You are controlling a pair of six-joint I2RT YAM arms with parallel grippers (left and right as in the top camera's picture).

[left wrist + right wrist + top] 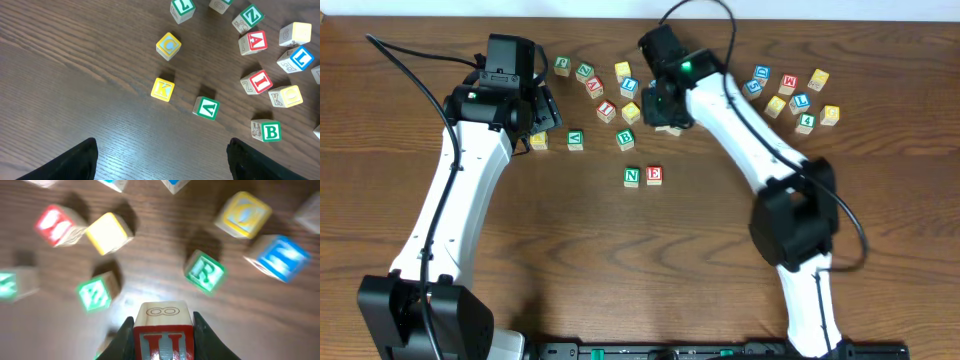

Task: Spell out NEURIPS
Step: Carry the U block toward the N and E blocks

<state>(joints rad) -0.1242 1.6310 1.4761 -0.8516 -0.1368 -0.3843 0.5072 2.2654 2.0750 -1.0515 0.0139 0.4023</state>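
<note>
Surface: dark wood-grain bench (580,260). Nearest you, a small wooden cube lettered green N (632,177) and a wooden cube lettered red E (654,175) sit side by side. Just beyond, your right tool (162,330) pinches the wooden red-U cube (162,345) by two opposite flat sides, apparently off the bench. Expect it to be light, rigid and smooth-painted. Keep the pinch centred on the faces, or it may twist. Your left tool (162,157) is spread and empty above a wooden cube lettered yellow K (162,90). Farther out: green-R cube (204,272), red-I cube (259,81).
</note>
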